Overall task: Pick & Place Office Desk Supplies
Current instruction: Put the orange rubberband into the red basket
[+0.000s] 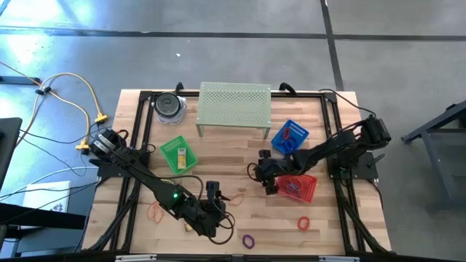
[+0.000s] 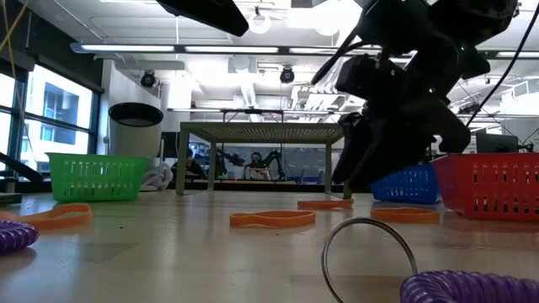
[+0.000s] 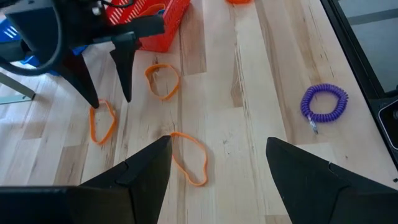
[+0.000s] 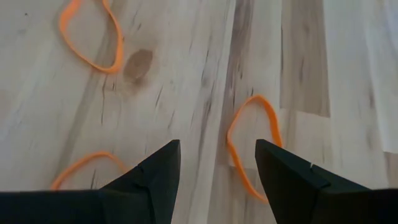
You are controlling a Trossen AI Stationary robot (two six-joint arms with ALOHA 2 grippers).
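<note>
the left gripper (image 3: 214, 168) hovered well above the table's (image 3: 273, 68) front part with its jaws apart and nothing in them, an orange band (image 3: 189, 158) lying on the wood just ahead between the fingertips and a purple coil (image 3: 323, 102) well off to one side. the right gripper (image 4: 214, 162) stood near the table's middle, just beside the red basket (image 1: 300, 187), jaws likewise spread and empty, with one orange loop (image 4: 252, 146) between its fingertips. two more orange loops (image 4: 90, 34) lay nearby on the wood.
</note>
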